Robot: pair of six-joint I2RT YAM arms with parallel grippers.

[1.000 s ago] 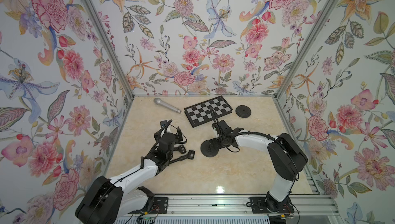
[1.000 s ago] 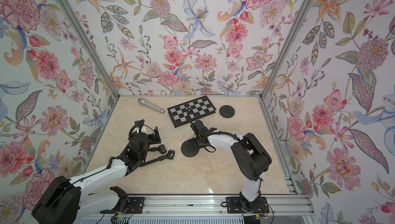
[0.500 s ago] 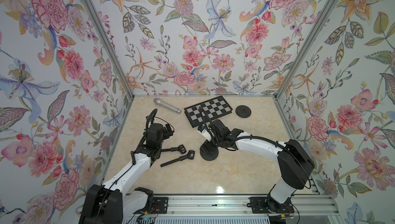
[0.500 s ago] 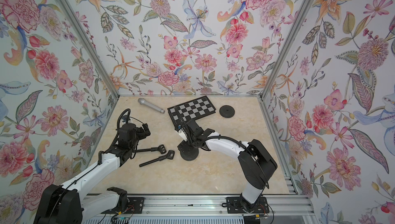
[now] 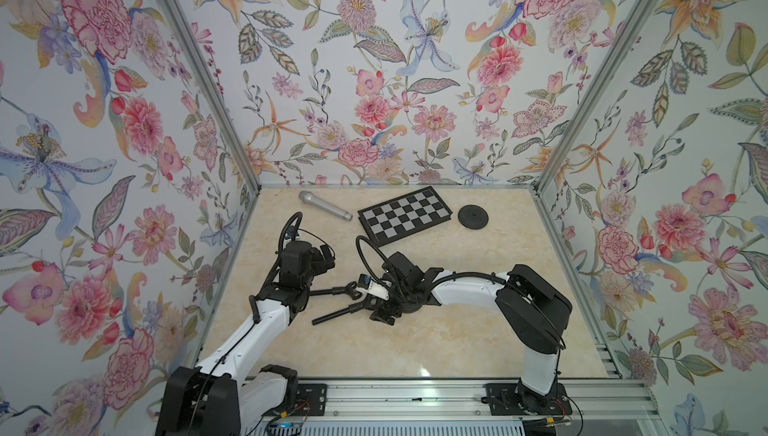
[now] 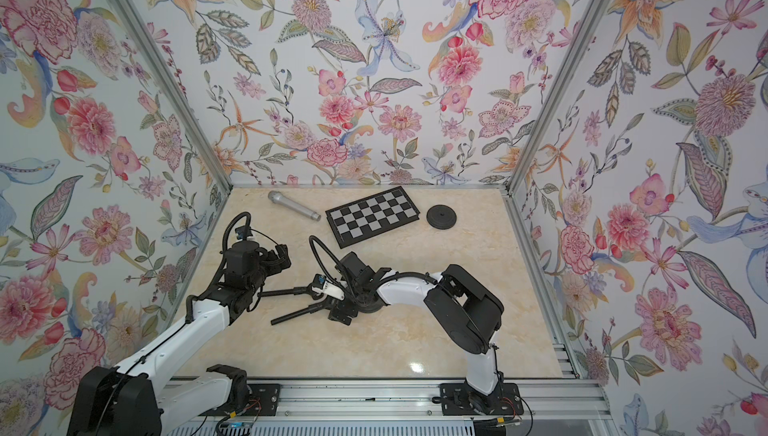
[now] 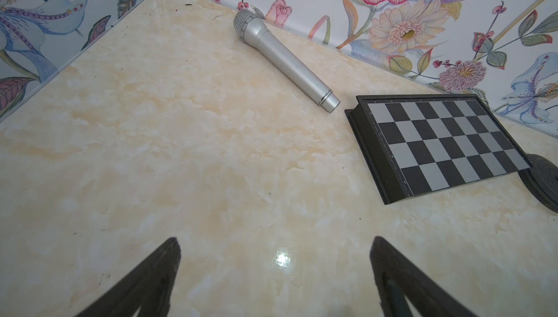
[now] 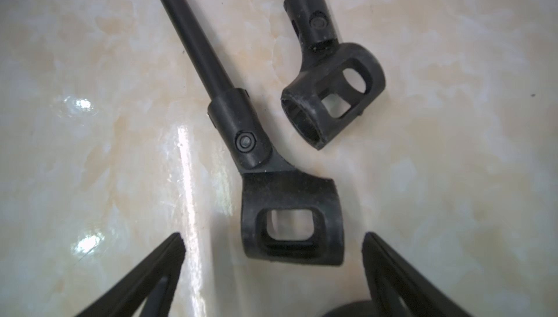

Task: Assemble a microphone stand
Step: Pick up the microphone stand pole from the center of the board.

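The left gripper (image 7: 275, 240) hangs over the tabletop (image 7: 211, 149), its jaws wide apart and empty, and the silver microphone (image 5: 324, 205) lies by the back wall. Two black stand poles (image 5: 328, 292) lie between the arms. The right gripper (image 8: 273, 235) hovers with its jaws open either side of one pole's clip (image 8: 290, 218), not touching it. Farther right lie a chessboard (image 5: 405, 215) and a round black base (image 5: 473, 217).

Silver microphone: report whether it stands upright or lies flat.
Lying flat: the silver microphone rests lengthwise on the table, held by no pincer.
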